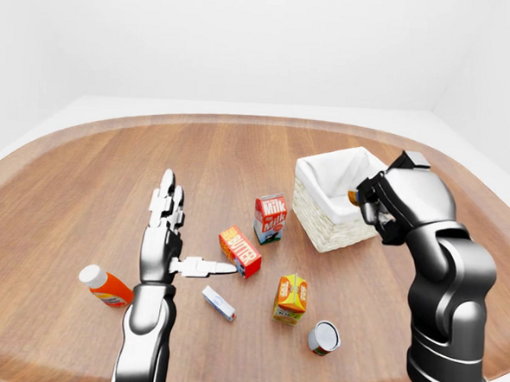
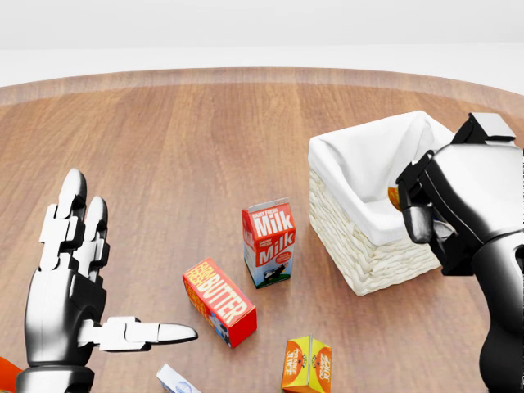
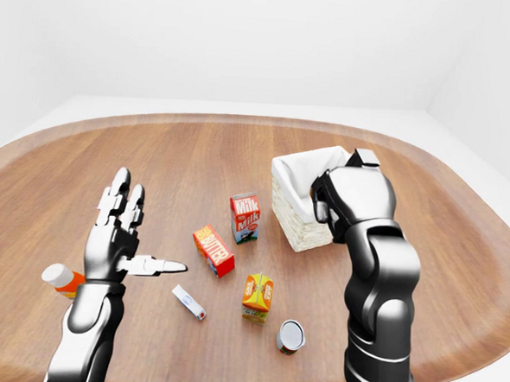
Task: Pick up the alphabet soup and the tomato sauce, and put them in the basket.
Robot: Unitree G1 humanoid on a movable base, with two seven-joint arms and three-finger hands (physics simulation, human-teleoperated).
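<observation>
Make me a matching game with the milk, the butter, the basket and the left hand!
Things:
1. milk
2. butter
3. basket
4. left hand

Descriptions:
A. open, fingers spread
B. lined with white cloth
C. standing upright
D. lying on its side

Pairs: 1-C, 2-D, 3-B, 4-A

we see: both arms glossy silver/dk-grey metal, rounded shells | left hand [image 2: 70, 282] 3 segmented chrome fingers, black joints | right hand [image 2: 446, 209] bulky, black knuckle gaps, small grey block atop wrist
</observation>
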